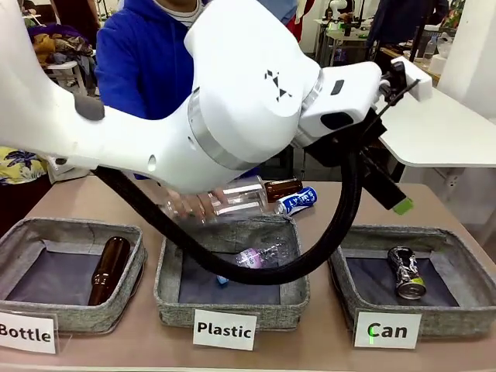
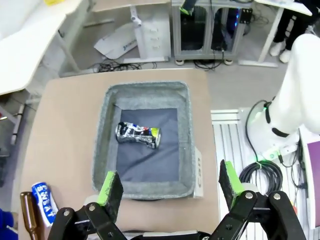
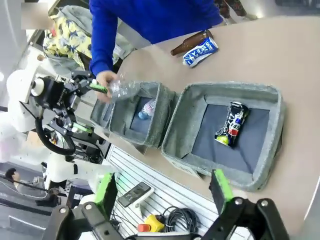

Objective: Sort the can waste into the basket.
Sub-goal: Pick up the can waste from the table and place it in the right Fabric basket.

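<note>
- Tan tabletop (image 1: 434,205) with three grey fabric baskets in a row on its near side. The Can basket (image 1: 457,322) is the rightmost one, with a white "Can" card (image 1: 387,331) at its front.
- Black and silver can (image 1: 406,273): lies on its side on the dark lining inside the Can basket.
- Blue can (image 1: 298,201): lies on the table, up and left of the Can basket. It is just beside a brown bottle (image 1: 283,187).
- Left gripper (image 2: 168,170): hovers above the Can basket with its fingers wide apart and nothing between them.
- Right gripper (image 3: 161,175): fingers spread and empty, held high above the level of the tabletop.
- Plastic basket (image 1: 167,287): immediately left of the Can basket. A person's hand (image 3: 105,79) holds a clear plastic bottle (image 1: 225,201) over it.
- Bottle basket (image 1: 77,318): farthest from the Can basket, with a brown bottle (image 1: 108,270) lying inside.
</note>
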### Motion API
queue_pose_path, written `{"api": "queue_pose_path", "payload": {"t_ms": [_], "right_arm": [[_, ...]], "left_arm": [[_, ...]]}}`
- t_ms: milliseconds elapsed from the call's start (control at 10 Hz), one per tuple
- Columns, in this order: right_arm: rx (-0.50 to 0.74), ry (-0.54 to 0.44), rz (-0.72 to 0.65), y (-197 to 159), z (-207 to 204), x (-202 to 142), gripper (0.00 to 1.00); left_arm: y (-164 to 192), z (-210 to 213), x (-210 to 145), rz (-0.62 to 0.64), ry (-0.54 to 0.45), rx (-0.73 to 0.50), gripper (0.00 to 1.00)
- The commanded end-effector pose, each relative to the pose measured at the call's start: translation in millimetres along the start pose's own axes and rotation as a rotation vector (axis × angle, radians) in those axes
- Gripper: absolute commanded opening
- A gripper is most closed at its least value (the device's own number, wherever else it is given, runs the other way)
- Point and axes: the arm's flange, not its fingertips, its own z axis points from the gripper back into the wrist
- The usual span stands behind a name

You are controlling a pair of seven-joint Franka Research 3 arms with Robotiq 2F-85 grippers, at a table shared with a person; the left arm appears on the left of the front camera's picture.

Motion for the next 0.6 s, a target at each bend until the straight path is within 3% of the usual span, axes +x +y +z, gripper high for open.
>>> {"api": "queue_pose_path", "payload": {"t_ms": [0, 500], "right_arm": [[0.021, 0.002, 0.005, -12.9, -1.4, -23.6, 1.00], [0.016, -0.001, -0.028, -13.2, -3.0, -22.3, 1.00]], "left_arm": [[3.0, -2.2, -5.8, -0.012, -0.014, 0.003, 1.00], [1.0, 1.0, -7.9, -0.012, -0.026, -0.004, 1.00]]}}
